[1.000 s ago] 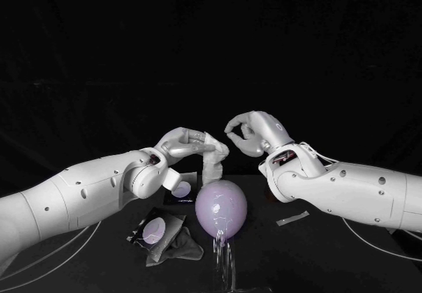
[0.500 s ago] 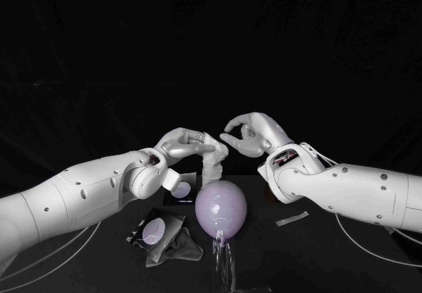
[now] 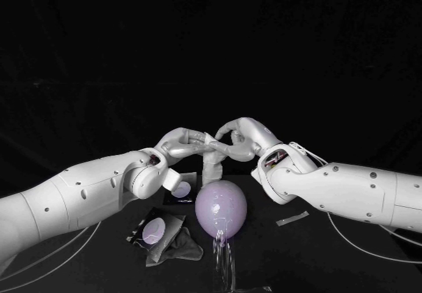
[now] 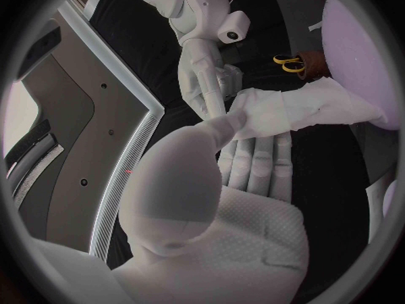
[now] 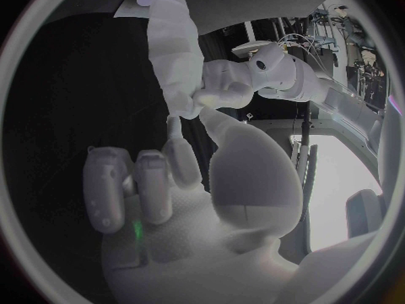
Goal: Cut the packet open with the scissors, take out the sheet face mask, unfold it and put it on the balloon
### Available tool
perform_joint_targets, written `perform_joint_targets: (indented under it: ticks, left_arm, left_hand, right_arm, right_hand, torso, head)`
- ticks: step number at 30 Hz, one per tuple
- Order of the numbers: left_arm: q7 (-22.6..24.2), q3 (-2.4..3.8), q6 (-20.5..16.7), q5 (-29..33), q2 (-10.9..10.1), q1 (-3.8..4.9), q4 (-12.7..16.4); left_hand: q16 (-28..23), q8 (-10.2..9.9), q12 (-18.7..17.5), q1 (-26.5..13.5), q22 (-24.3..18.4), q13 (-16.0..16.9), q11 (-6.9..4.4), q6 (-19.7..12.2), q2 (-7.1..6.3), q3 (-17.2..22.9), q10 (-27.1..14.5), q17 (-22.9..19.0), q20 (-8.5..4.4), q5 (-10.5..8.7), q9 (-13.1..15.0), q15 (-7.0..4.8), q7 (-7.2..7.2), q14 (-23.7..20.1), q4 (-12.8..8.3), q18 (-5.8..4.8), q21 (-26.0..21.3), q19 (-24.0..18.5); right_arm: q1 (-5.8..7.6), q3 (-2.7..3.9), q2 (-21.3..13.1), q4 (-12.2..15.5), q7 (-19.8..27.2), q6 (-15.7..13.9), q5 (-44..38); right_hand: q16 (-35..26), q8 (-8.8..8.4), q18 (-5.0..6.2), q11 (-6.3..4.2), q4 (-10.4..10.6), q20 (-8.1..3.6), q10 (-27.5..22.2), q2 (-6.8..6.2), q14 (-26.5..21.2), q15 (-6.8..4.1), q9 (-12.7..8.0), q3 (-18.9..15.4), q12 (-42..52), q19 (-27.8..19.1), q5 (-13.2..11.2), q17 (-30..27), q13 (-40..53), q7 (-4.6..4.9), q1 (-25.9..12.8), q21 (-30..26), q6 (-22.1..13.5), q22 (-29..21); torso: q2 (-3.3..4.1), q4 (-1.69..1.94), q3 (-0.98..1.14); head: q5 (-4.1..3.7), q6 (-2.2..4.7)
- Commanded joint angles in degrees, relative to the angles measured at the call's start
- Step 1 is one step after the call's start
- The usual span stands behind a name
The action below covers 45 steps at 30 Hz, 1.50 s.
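Observation:
A folded white sheet mask [image 3: 211, 166] hangs between my two hands, its lower end just above the lilac balloon [image 3: 220, 209]. My left hand [image 3: 187, 145] pinches its top between thumb and fingers; the mask [image 4: 297, 108] shows across that hand's fingers [image 4: 253, 165]. My right hand [image 3: 239, 138] has met the left one, and its thumb and a fingertip [image 5: 175, 130] are open around the top end of the mask [image 5: 175, 54]. The opened packet [image 3: 158, 231] lies on the table at the near left. The yellow-handled scissors [image 4: 291, 63] lie beside the balloon [image 4: 363, 54].
A cut-off strip [image 3: 293, 218] lies on the table to the right of the balloon. A dark square with a pale disc [image 3: 182, 190] lies under my left wrist. A string or ribbon [image 3: 220, 253] trails from the balloon's near end.
My right hand has moved left and slightly down to meet the left hand, and its fingers are open around the mask's top. The left hand, mask and balloon have stayed put.

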Motion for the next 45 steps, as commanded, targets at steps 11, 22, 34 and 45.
perform_joint_targets:
  ticks: [11,22,34,45]
  left_arm:
    - [0.8,0.09,0.0,-0.7,0.1,0.10,0.5]
    - [0.7,0.08,0.0,-0.9,0.1,0.11,0.6]
    - [0.6,0.07,-0.1,-0.9,0.0,0.11,0.4]
    - [0.5,0.07,-0.1,-0.9,-0.1,0.11,0.4]
  left_hand:
    - [0.4,-0.3,0.1,0.0,0.1,0.0,-0.74,0.4,0.71,0.2,0.8,0.1,-0.08,0.23,0.0,-0.38,-0.21,-0.1,-0.2,0.73,0.3,-0.5]
    - [0.4,-0.3,0.1,0.0,0.1,0.0,-0.74,0.4,0.71,0.2,0.8,0.1,-0.08,0.23,0.0,-0.38,-0.21,-0.1,-0.2,0.73,0.3,-0.5]
    - [0.4,-0.3,0.1,0.0,0.1,0.0,-0.74,0.4,0.71,0.2,0.8,0.1,-0.08,0.23,0.0,-0.38,-0.21,-0.1,-0.2,0.73,0.3,-0.5]
    - [0.4,-0.3,0.1,0.0,0.2,0.0,-0.76,0.4,0.69,0.3,0.9,0.2,-0.08,0.23,0.0,-0.40,-0.24,-0.1,-0.3,0.75,0.4,-0.5]
  right_arm:
    - [0.04,0.03,1.0,-0.6,-0.1,1.4,-0.2]
    - [0.03,0.03,1.0,-0.7,1.7,-0.9,1.1]
    - [0.02,0.03,0.5,-0.8,2.5,-1.9,2.1]
    - [0.02,0.04,0.2,-1.2,2.8,-3.4,2.7]
  right_hand:
    - [0.3,1.22,0.14,-1.04,-0.4,-0.03,0.5,3.15,6.1,-0.55,-0.1,0.3,1.3,4.0,-0.1,15.1,6.2,-1.24,5.1,0.8,3.3,13.9]
    - [0.3,3.06,-0.34,-2.45,-4.4,-1.36,2.4,8.22,6.1,-1.93,0.4,5.4,4.6,5.1,-0.1,15.1,8.0,-2.68,12.4,2.7,4.6,14.5]
    - [0.3,3.42,-0.30,-2.32,-4.6,-1.46,2.3,8.54,6.1,-1.89,0.6,6.3,4.1,5.0,-0.1,15.1,7.8,-2.50,12.3,2.5,4.4,14.4]
    - [0.3,4.13,-0.46,-2.27,-5.3,-1.45,2.8,9.29,6.1,-1.82,0.9,7.9,5.2,5.4,-0.1,15.1,8.4,-2.43,12.5,3.1,4.3,14.6]
  torso:
    - [-0.01,-0.06,0.05]
    - [-0.03,-0.09,0.05]
    - [-0.03,-0.08,0.04]
    - [-0.02,-0.07,0.04]
  head:
    - [0.01,-0.11]
    - [-0.03,-0.15]
    - [-0.02,-0.15]
    - [-0.15,-0.10]
